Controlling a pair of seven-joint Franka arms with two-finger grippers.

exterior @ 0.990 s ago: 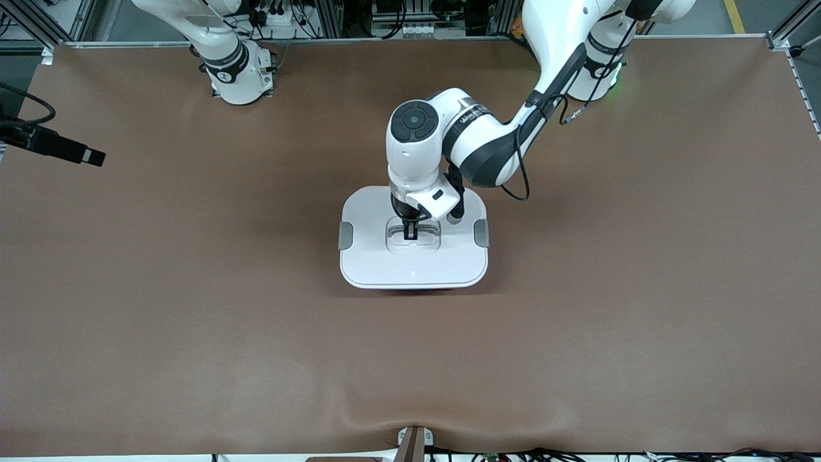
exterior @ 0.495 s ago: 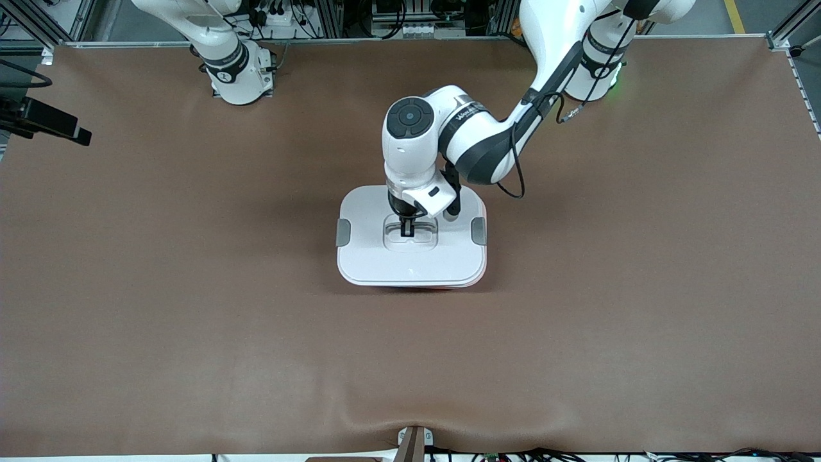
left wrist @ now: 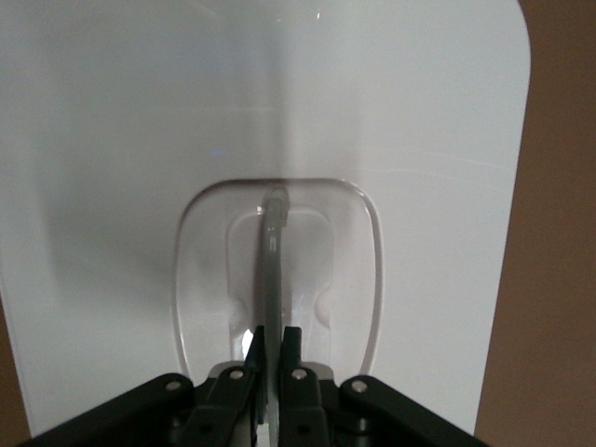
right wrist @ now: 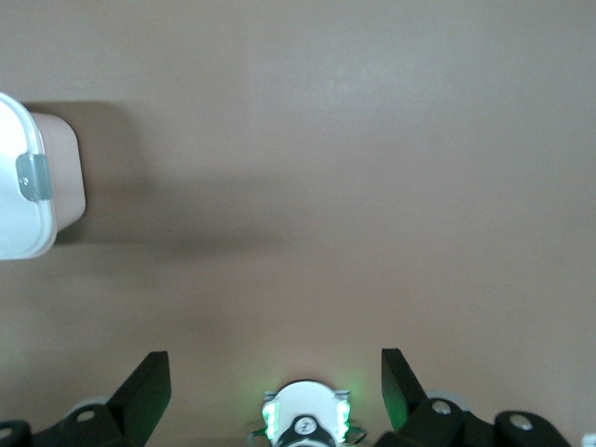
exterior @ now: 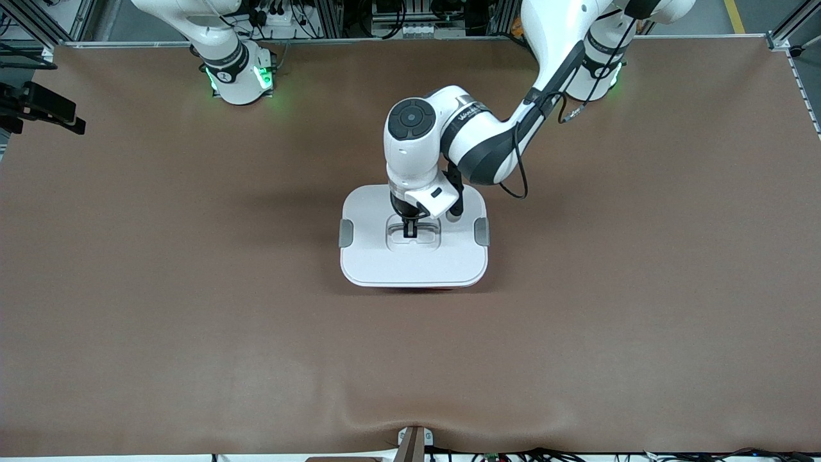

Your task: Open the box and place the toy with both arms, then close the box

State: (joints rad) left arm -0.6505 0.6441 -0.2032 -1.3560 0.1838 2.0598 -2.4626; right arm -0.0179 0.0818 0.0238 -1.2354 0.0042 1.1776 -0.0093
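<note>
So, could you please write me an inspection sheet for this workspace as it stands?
Surface: brown mat, rippled at the edge nearest the front camera.
Job's things: box mid-table, white lid on it; toy not seen.
Clutter: nothing seen.
Grippers: left gripper shut on the lid's handle; right gripper open, over bare mat toward the right arm's end, waiting.
Cables: black cable looping off the left arm.
Surroundings: metal frame along the bases' edge.

A wide table [exterior: 192,333] under a smooth brown cover fills the scene, the cover puckered at the middle of its nearest edge. Aluminium framing [exterior: 359,16] and cables [exterior: 705,454] border its edges.
</note>
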